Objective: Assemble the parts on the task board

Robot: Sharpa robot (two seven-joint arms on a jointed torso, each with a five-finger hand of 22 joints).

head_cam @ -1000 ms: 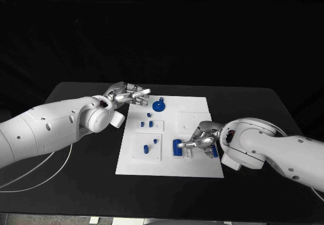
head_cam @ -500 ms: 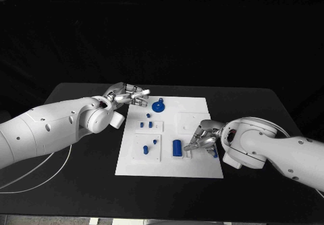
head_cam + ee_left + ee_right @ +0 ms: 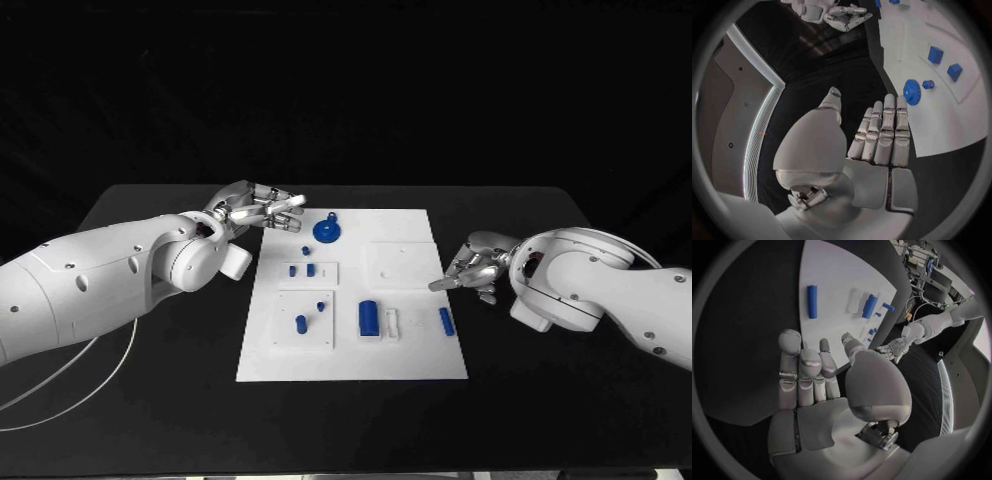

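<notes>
Both hands, left (image 3: 260, 210) and right (image 3: 476, 268), open, empty. Blue bar (image 3: 446, 320) on board (image 3: 418, 360): likely light, rigid; best pinched across the middle.

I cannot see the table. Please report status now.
Left hand open, right hand open, both off the task board. Blue parts lie untouched. Nothing blocking.

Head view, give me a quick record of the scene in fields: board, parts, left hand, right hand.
board: white task board mid-table
parts: blue gear at the far end; long blue cylinder near the middle; slim blue bar by the right edge
left hand: left hand holds nothing, off the board's far left corner
right hand: right hand holds nothing, at the right edge
</notes>
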